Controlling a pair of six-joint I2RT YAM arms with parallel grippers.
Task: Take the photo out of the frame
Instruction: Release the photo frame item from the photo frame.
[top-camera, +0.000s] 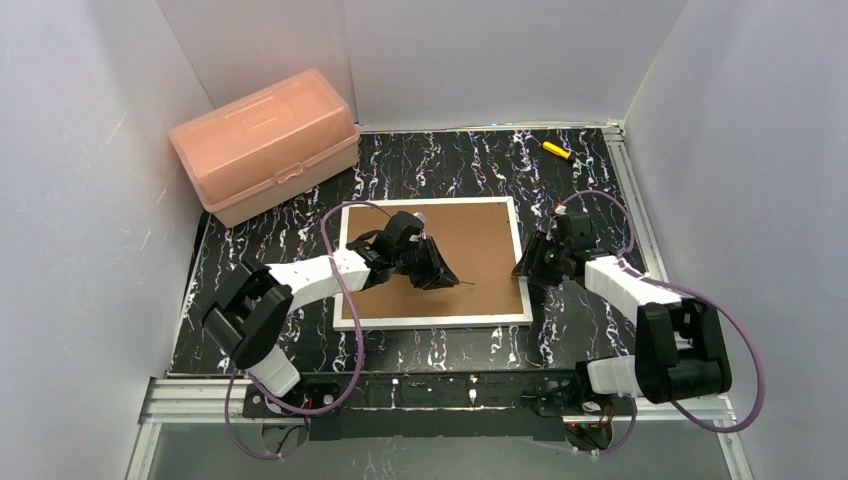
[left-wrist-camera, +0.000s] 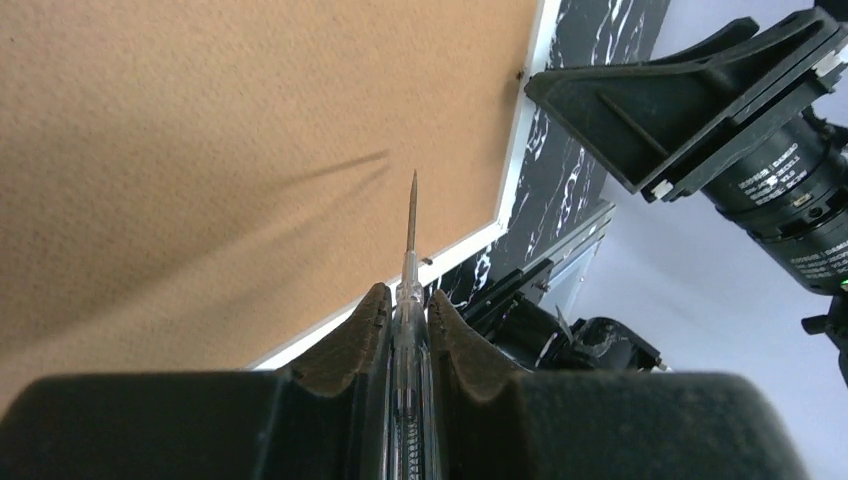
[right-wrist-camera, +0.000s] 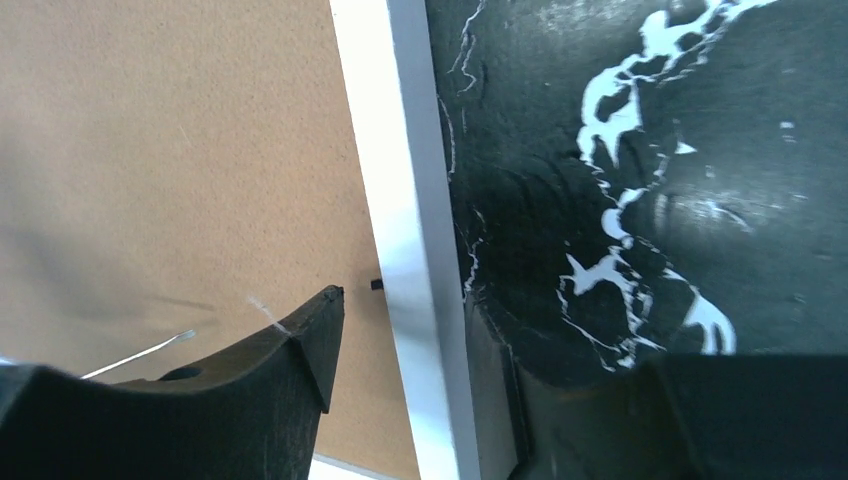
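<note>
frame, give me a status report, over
Left end effector shut on thin pick, tip over brown back. Right end effector open, astride frame edge. Photo hidden, frame face down. No clutter on it.

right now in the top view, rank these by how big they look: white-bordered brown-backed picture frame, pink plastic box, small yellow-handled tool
1. white-bordered brown-backed picture frame
2. pink plastic box, only slightly smaller, so the call is close
3. small yellow-handled tool, by far the smallest

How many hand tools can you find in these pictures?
2. A clear-handled pointed tool is clamped in the left gripper over the frame; a yellow-handled tool lies on the table, far right. Others may be hidden.
</note>
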